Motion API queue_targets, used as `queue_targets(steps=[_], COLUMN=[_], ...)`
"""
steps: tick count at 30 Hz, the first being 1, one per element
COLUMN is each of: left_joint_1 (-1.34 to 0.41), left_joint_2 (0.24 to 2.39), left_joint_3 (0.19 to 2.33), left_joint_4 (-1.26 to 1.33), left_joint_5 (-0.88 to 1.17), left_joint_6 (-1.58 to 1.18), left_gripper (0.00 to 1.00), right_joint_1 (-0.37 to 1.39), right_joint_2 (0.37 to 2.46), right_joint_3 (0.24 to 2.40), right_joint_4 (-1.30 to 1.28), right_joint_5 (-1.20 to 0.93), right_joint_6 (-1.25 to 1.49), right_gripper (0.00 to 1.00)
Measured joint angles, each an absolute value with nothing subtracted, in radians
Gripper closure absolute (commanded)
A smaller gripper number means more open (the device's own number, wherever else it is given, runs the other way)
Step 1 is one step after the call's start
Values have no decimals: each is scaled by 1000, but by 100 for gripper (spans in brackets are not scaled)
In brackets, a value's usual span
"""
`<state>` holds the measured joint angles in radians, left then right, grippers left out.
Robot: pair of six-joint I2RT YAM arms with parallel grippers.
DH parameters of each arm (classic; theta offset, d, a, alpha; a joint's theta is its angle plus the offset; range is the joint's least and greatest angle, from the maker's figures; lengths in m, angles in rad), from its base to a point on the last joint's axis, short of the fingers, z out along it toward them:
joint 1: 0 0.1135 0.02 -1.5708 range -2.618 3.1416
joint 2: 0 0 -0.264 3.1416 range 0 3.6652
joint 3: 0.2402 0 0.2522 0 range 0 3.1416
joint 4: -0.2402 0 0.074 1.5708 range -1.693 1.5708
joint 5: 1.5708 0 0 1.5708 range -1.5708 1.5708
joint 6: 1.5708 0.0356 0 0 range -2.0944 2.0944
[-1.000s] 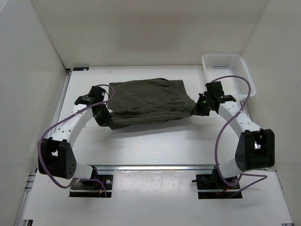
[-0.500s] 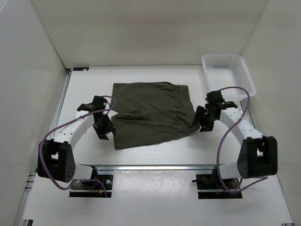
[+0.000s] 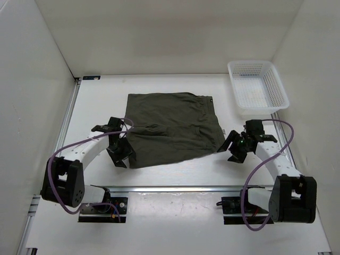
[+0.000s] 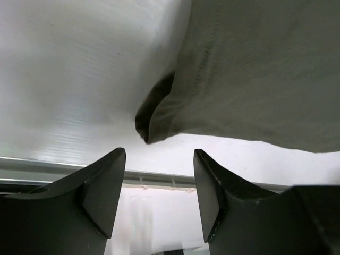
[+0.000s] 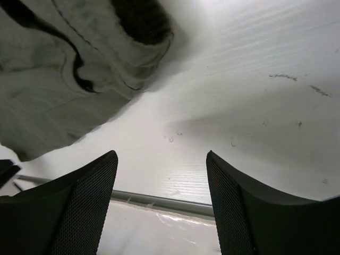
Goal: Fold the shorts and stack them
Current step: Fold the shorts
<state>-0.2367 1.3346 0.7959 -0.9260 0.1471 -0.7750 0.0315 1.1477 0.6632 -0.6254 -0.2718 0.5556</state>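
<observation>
Bench (image 3: 175,178): white, walled on three sides.

Shorts (image 3: 170,125): dark olive, lying flat at mid-bench, slightly toward the far edge. The near hem runs at a slant, lower on the left side. A second ago the cloth hung bunched between the two claws, lifted by its left and right ends. Now it is spread in one creased panel on the bench and nothing holds it. I cannot tell whether this panel is a single layer or already doubled over. Judgement: the lay-down step is finished, and a fresh grasp is needed before any further fold.

Basket (image 3: 263,109): white mesh, at the far right corner, apart from the shorts.

Arms: both have drawn back toward the near edge. Left arm bends in low beside the near left corner of the cloth. Right arm is off the right end of the cloth.

Left claw (image 3: 120,155): jaws parted and empty, with a cloth corner just ahead of the tips in the left wrist view.

Right claw (image 3: 236,150): jaws spread and empty, with bare bench between them and rumpled cloth ahead to the left.
</observation>
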Motion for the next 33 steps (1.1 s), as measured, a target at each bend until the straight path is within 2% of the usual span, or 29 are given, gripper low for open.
queue_targets(steps=[4,8,12,13,14,15,16,19,23,29,33], left_joint_1=[-258,-263,-263,-263,-263,-263,-263,-263,-263,-265,-265], left_joint_2=[1383,1438,1490,1504,1516,1528,1535,1541,1504,1311,1157], left_joint_3=[766,766,771,778,785,792,800,808,785,745,792], left_joint_4=[-888,-847,-825,-826,-825,-821,-820,-808,-804,-876,-973], left_joint_5=[169,170,159,155,152,149,146,141,141,146,143], left_joint_6=[-796,-812,-826,-827,-833,-833,-831,-827,-823,-833,-841], left_gripper=[39,50,68,82,89,89,89,89,89,89,89], right_joint_1=[17,16,15,15,15,15,15,15,15,15,15], right_joint_2=[1203,1255,1337,1369,1399,1430,1453,1485,1459,1292,1176], right_joint_3=[635,635,635,635,636,637,638,641,646,654,690], right_joint_4=[-535,-425,-333,-311,-293,-279,-270,-253,-269,-392,-513], right_joint_5=[-325,-348,-347,-348,-348,-349,-350,-361,-341,-292,-262], right_joint_6=[586,606,621,624,624,627,625,623,608,566,545], right_gripper=[29,36,48,58,65,77,85,100,100,100,100])
